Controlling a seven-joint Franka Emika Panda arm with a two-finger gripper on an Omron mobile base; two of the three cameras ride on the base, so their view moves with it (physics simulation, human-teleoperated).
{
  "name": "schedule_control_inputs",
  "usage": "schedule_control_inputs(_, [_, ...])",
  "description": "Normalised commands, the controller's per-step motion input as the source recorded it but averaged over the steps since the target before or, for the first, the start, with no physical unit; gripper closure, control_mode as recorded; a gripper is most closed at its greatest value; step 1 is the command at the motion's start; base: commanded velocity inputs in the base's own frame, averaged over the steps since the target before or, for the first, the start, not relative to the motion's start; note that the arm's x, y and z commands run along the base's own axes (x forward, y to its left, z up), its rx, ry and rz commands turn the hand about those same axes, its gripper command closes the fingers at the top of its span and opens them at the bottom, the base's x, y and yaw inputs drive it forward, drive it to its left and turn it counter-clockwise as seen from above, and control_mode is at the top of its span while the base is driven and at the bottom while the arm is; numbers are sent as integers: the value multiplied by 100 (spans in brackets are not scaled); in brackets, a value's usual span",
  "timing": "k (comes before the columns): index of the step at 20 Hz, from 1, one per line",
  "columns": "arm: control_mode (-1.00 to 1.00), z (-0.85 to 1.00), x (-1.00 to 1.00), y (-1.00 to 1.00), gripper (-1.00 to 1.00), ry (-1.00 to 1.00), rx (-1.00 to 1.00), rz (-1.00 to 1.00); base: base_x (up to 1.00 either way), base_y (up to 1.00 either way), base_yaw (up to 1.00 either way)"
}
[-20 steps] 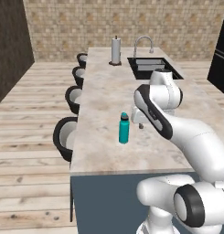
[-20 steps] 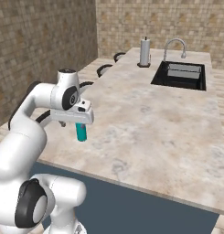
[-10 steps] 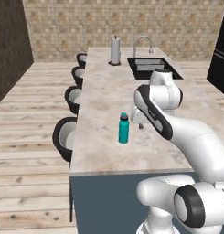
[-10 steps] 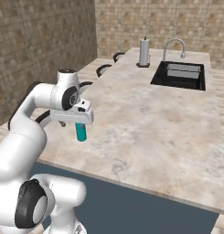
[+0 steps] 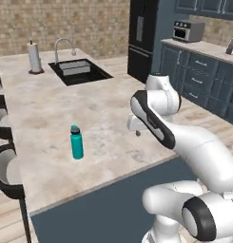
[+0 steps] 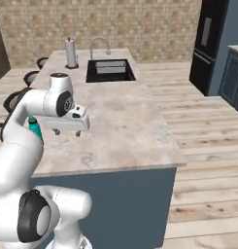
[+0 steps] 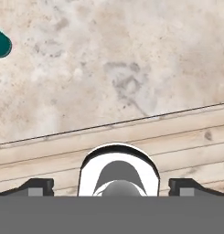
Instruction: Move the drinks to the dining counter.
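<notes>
Teal bottle (image 5: 77, 142) stands upright on the island (image 5: 42, 109); gripper (image 6: 67, 132) – jaws spread wide, empty – hangs just beside it.

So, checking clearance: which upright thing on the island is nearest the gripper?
The teal bottle, alone near the front edge; the towel roll and faucet stand back by the sink.
</notes>
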Motion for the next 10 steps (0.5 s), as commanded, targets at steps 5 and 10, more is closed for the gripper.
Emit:
schedule_control_inputs(5, [100,0,0,0,-100,0,0,0,5,-64,-60])
schedule_control_inputs(10, [100,0,0,0,-100,0,0,0,23,-100,-45])
